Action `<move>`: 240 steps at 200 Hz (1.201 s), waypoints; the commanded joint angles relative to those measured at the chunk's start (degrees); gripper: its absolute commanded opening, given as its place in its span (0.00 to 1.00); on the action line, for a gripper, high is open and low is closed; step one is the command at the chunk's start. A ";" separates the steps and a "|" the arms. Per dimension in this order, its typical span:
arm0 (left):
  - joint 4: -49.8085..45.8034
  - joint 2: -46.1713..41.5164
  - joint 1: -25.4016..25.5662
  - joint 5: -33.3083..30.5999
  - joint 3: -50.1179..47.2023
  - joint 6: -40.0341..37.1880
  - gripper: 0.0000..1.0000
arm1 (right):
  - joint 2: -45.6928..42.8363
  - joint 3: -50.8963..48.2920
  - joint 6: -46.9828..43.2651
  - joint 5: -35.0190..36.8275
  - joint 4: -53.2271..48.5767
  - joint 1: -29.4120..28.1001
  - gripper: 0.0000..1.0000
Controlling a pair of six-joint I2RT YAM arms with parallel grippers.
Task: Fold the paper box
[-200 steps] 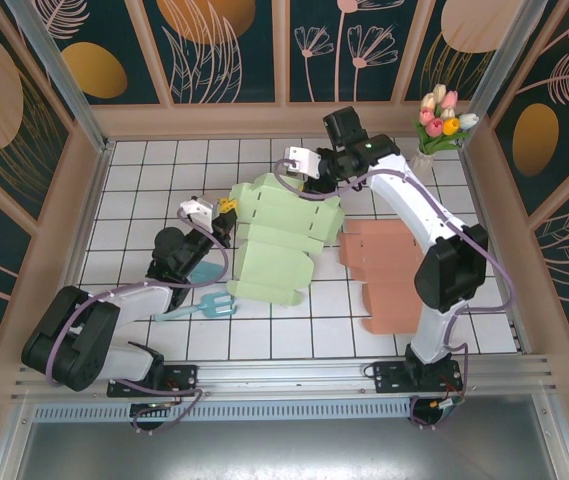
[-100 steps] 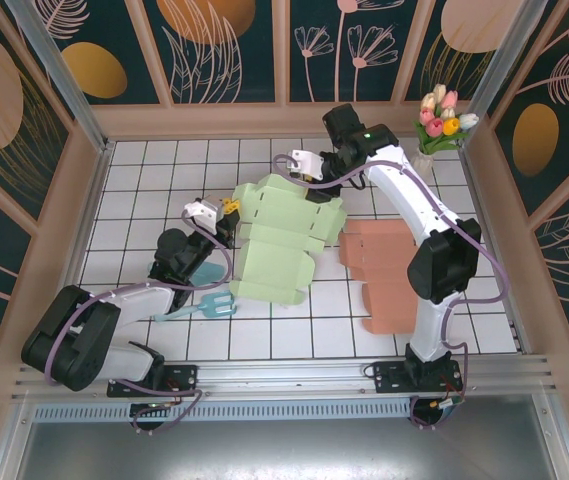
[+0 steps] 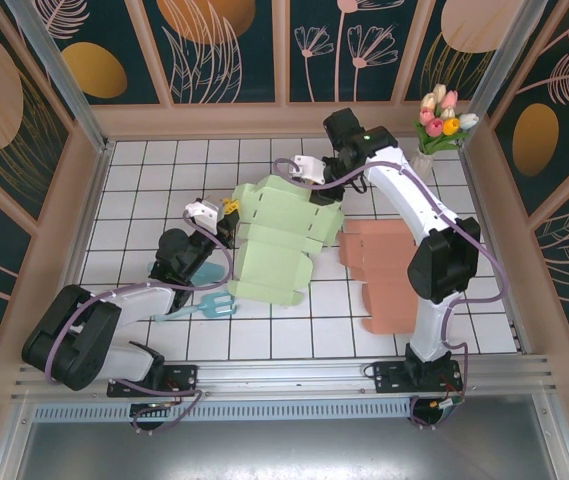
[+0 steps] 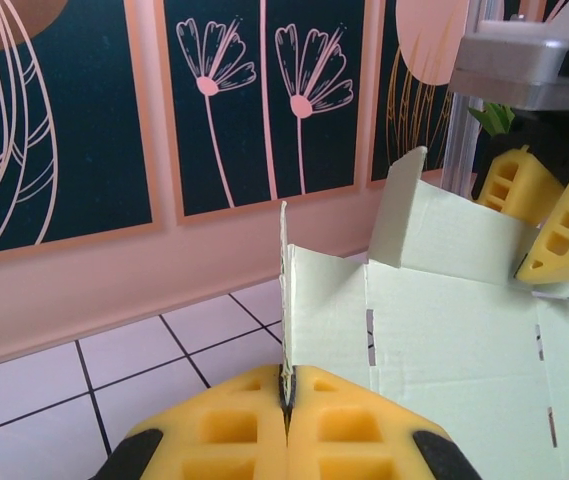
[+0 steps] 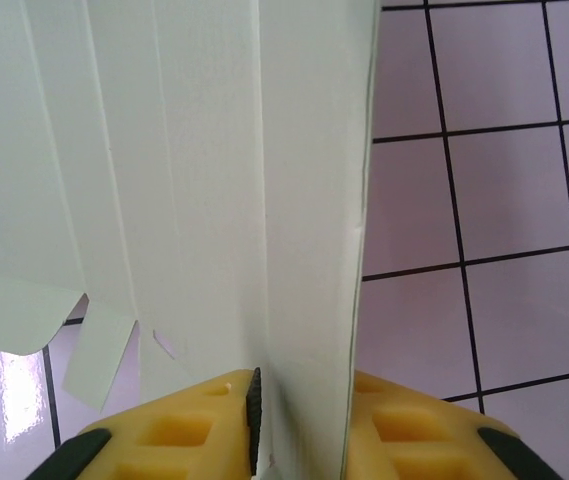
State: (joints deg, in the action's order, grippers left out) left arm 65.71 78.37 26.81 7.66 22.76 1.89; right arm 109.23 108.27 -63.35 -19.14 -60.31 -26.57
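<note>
The white tiled table (image 3: 144, 170) carried the pale green paper box (image 3: 279, 240). It was a part-flattened blank lying mid-table, slightly left of centre. A pink card blank (image 3: 394, 275) lay flat just to its right. The left gripper (image 3: 226, 212) met the box at its left edge and the right gripper (image 3: 314, 182) at its far edge.

The step in hand looked like raising the side flaps along their creases. To do it well, I judged the left claw should act as a firm anchor while the right swung its flap about the scored line (rather than dragging the whole blank across the tiles). Thin card buckles readily when pulled off-crease.

From above the layout read plainly, but the grips did not. The left wrist view showed the left gripper (image 4: 286, 400) with its yellow pads pressed together on the thin edge of an upright flap, clamped on the box. It also caught the right arm's yellow fingers (image 4: 564, 235) at the far flap. The right wrist view showed the right gripper (image 5: 299, 400) straddling a raised panel; whether its pads had bitten, I could not tell.
</note>
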 commanded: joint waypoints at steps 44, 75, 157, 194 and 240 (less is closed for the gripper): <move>-0.08 -1.06 0.44 -1.39 0.61 -0.43 0.00 | -4.55 -3.82 -2.91 2.03 -0.01 0.44 0.00; -1.86 -1.33 0.44 -4.79 1.27 0.38 0.04 | -5.24 -3.78 -3.44 3.21 -0.40 -0.23 0.00; -19.58 -11.45 0.44 -22.50 3.13 16.19 0.39 | -4.65 -5.47 0.70 13.06 4.92 -5.45 0.00; -35.03 -16.15 0.44 -23.35 7.04 24.47 0.39 | -5.05 -7.96 0.33 13.51 8.19 -7.00 0.00; -45.80 -12.24 0.44 -15.26 16.03 26.75 0.40 | -7.13 -12.83 -1.20 11.66 11.35 -6.49 0.00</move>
State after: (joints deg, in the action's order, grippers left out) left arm 27.68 63.94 27.40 -12.45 34.15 25.39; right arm 106.13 97.36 -64.05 -6.90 -50.96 -33.43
